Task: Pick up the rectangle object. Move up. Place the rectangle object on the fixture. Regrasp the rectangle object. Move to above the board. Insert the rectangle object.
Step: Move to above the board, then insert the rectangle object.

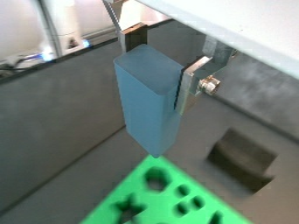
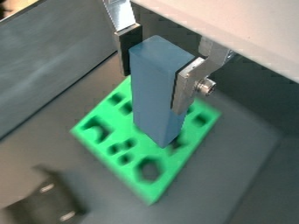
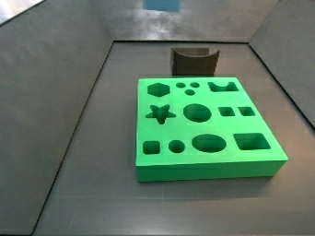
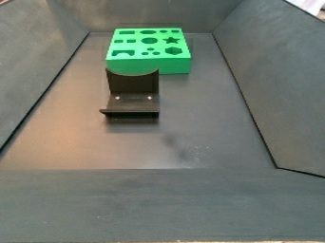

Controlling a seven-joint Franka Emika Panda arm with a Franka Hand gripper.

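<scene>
The gripper (image 2: 162, 54) clamps the smooth light blue-grey rectangle object (image 2: 158, 87) high above the bright green board (image 2: 111, 131); slight tilt or offset risks jamming at the hole.

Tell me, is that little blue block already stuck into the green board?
No, it is out. The gripper holds the rectangle object upright in the air above the board; every hole in a side view looks empty.
</scene>
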